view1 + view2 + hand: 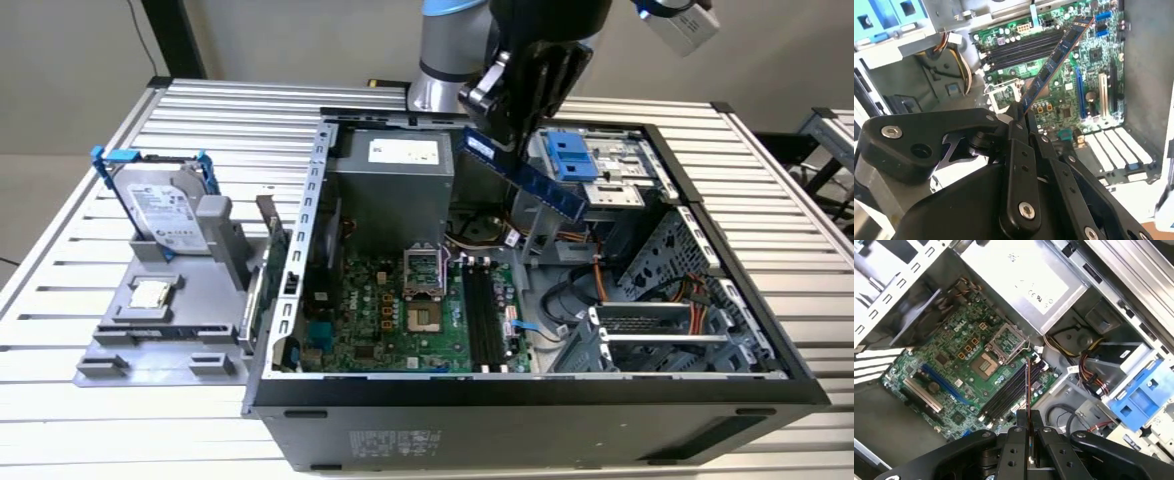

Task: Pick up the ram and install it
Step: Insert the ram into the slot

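My gripper (489,128) is shut on the ram (529,176), a long dark blue stick that hangs tilted in the air above the open computer case (534,390). In the second wrist view the ram (1054,57) slants out from between my fingers (1019,130) over the green motherboard (1094,60). In the first wrist view the ram (1027,390) appears edge-on, hovering over the black memory slots (1009,392), clear of them. Those memory slots (483,322) lie on the motherboard (387,315) well below the stick.
A grey power supply (394,185) and a blue drive bay (574,155) flank the gripper inside the case. Cables (594,285) run on the exterior view's right. Outside, on the exterior view's left, a grey stand (160,345) carries a hard drive (167,205) and a small square chip (151,292).
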`<state>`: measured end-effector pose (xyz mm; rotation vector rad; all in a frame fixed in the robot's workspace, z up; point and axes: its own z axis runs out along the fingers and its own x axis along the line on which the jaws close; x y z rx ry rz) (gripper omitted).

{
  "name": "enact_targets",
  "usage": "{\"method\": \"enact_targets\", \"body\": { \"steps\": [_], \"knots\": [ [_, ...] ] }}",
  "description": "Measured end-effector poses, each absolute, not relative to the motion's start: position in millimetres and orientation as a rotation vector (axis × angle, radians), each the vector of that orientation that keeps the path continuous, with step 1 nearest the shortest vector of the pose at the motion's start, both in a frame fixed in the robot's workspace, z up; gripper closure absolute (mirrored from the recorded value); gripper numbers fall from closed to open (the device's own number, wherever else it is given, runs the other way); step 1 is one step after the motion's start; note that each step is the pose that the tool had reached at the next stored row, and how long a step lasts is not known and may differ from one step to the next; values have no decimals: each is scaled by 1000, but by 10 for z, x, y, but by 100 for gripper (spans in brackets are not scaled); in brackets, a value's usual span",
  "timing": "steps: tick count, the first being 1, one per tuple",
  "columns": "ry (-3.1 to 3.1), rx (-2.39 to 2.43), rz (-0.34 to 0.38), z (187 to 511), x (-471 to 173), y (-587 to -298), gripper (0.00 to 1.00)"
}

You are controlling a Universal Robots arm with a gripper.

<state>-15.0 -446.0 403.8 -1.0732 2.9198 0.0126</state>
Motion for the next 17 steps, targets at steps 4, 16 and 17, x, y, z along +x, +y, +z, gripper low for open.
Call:
{"method": "enact_targets", "body": {
  "steps": [4,16,17],
  "knots": [
    [2956,-968,11,4038,-150,-4460,100],
    [3041,-650,6,4038,-150,-4460,100],
    [3047,-623,5,4038,-150,-4460,100]
  ]
}}
